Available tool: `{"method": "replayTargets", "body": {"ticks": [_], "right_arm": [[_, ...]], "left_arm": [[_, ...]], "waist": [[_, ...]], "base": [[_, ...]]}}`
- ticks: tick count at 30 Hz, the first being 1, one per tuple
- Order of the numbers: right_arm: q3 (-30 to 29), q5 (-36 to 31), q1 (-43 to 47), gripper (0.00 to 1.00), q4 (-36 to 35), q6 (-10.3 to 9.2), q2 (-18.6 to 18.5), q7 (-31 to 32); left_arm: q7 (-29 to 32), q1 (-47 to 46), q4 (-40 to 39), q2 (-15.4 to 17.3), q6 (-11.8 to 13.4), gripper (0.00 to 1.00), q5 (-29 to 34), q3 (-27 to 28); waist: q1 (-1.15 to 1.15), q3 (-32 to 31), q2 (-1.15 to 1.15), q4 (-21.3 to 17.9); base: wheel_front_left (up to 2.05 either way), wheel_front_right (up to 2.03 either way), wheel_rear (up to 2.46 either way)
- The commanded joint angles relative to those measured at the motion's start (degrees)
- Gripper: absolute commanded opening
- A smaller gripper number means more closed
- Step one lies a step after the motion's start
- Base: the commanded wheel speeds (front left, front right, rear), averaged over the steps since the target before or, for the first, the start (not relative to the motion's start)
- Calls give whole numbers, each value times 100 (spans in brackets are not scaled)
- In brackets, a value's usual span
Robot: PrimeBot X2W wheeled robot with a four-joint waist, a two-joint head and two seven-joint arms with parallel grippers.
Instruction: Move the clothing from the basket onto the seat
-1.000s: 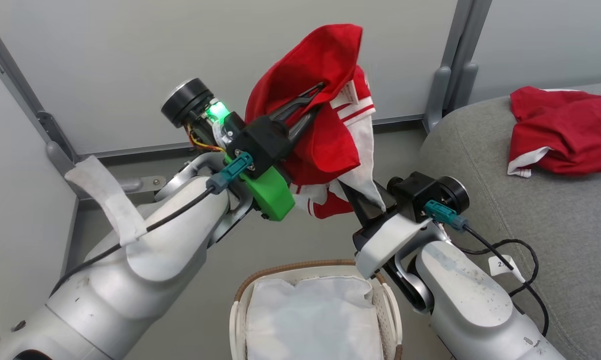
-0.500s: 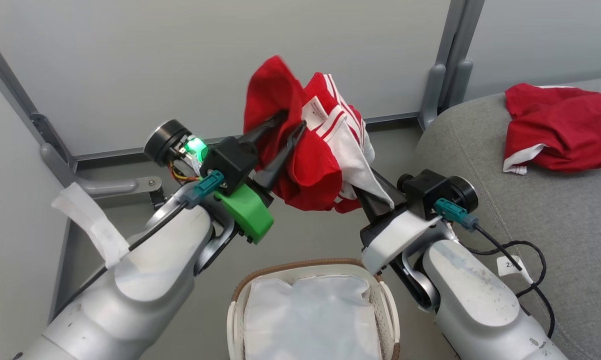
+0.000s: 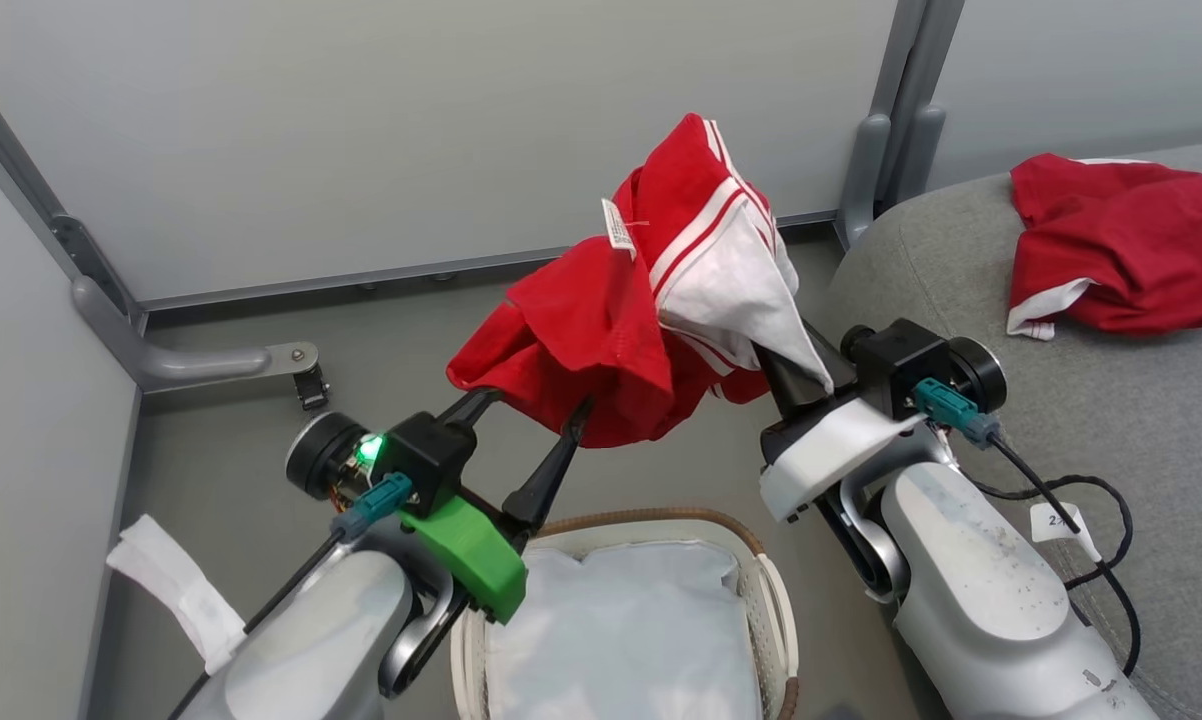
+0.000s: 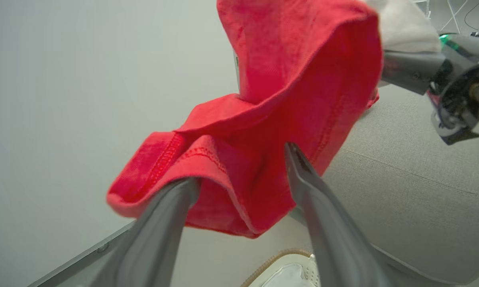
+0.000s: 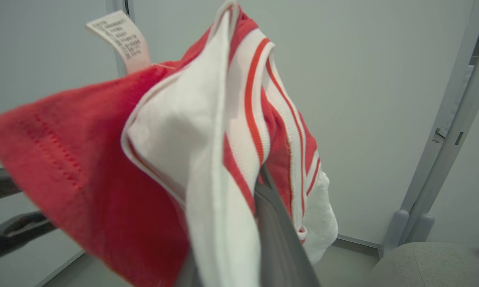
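Pale grey wall panels (image 3: 461, 130), grey corner post (image 3: 876, 150), floor bracket (image 3: 211, 360), perhaps metal

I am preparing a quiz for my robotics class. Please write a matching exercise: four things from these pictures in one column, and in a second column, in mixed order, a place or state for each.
Things
1. left gripper
2. right gripper
3. basket
4. loose garment

Places or states
a. lies on the seat
b. open, fingers spread
c. shut on the held garment
d. has a white liner inside

Pairs: 1-b, 2-c, 3-d, 4-a
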Motion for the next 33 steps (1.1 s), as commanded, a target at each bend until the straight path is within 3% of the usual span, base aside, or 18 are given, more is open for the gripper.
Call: {"method": "replayTargets", "body": {"ticks": [1, 13, 22, 33], "right_arm": [[-51, -55, 91, 0, 11, -8, -18, -14], [-628, -268, 189, 0, -6, -8, -18, -14], [-896, -418, 250, 0, -12, -8, -19, -14], [-1359, -655, 353, 0, -124, -8, -21, -14]], "left_arm": [[-29, 138, -44, -6, 34, 100, -47, 77], [-27, 860, -196, -97, 53, 100, 236, 769], [-27, 1017, -272, -313, -30, 100, 454, 945], [-27, 905, -244, -520, -116, 100, 638, 915]], "waist": [[0, 11, 0, -4], [0, 119, 0, -107], [0, 245, 0, -326], [0, 591, 0, -1120]], "base": [[0, 0, 0], [0, 0, 0], [0, 0, 0], [0, 0, 0]]}}
